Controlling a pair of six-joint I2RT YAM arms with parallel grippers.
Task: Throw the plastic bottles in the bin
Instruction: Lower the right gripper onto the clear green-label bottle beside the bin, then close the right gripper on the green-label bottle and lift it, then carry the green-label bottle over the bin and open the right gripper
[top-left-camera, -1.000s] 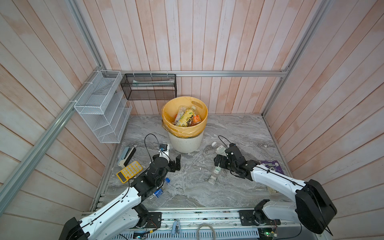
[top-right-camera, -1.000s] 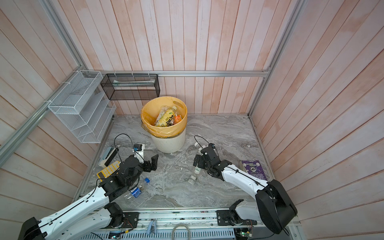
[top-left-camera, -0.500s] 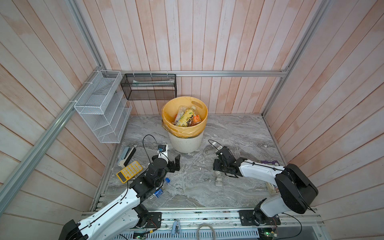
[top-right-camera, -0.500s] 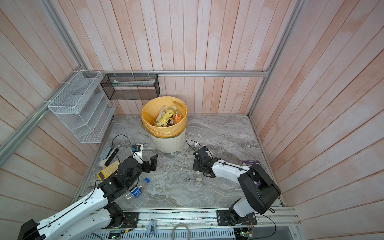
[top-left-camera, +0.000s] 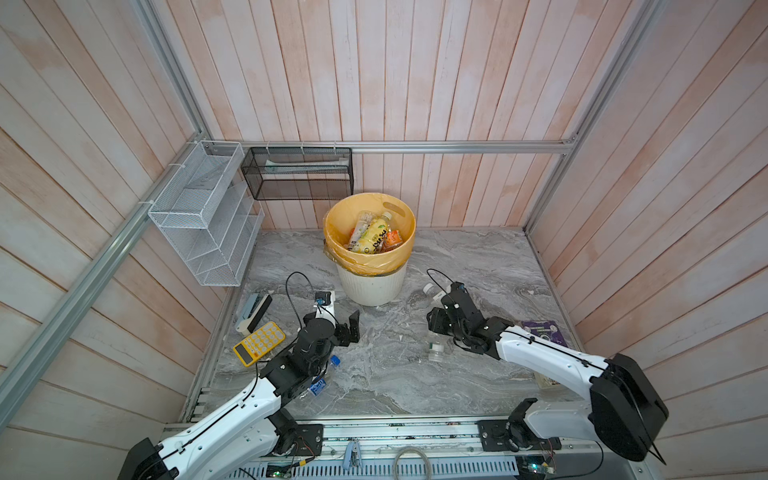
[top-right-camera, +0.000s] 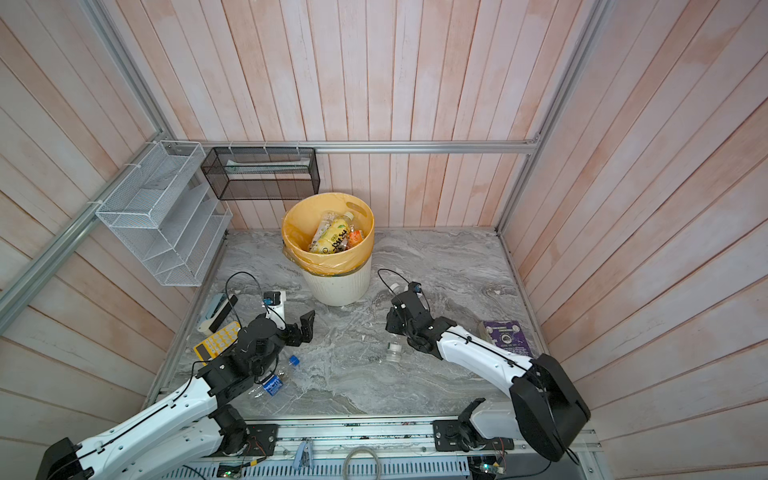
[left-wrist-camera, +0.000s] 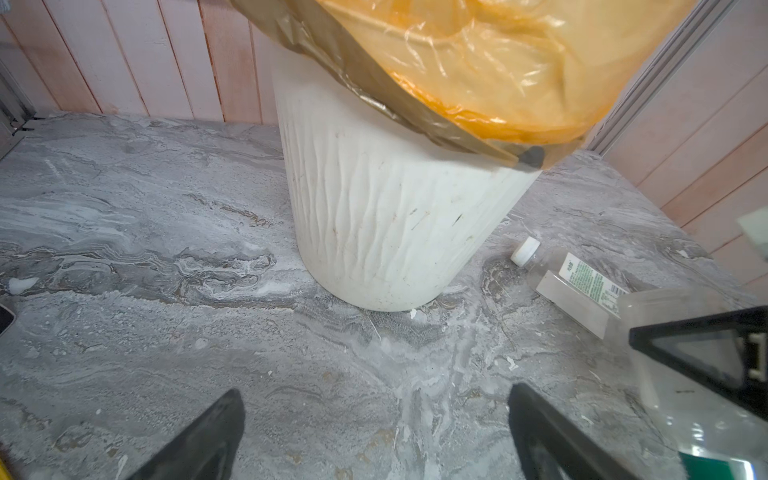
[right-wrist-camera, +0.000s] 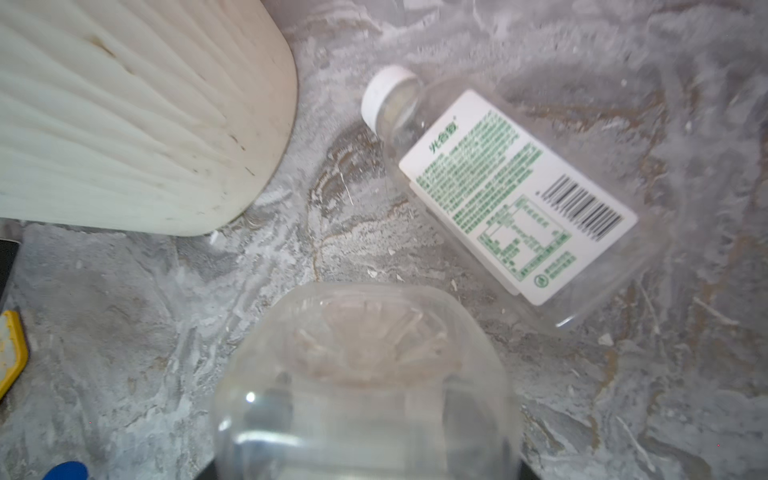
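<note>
A: Whereabouts of the clear bottle (right-wrist-camera: 365, 374)?

B: Caught in the right gripper (top-left-camera: 438, 330), jaws pressed onto its sides near the base; kept low over the marble tabletop (top-left-camera: 386, 374), short of the bin (top-left-camera: 370, 286); impossible to tell whether lifted or resting.

A: And the left gripper (left-wrist-camera: 376, 397)?

B: Spread wide, gripped nothing, faced the bin.

A: Handling?

B: Judged empty, so light; thin-walled and slick, likely to buckle or squirt out under a hard squeeze; better taken across the flatter sides, mid-body. Same for the white-capped bottle (right-wrist-camera: 498, 195), lay just beside the bin.
</note>
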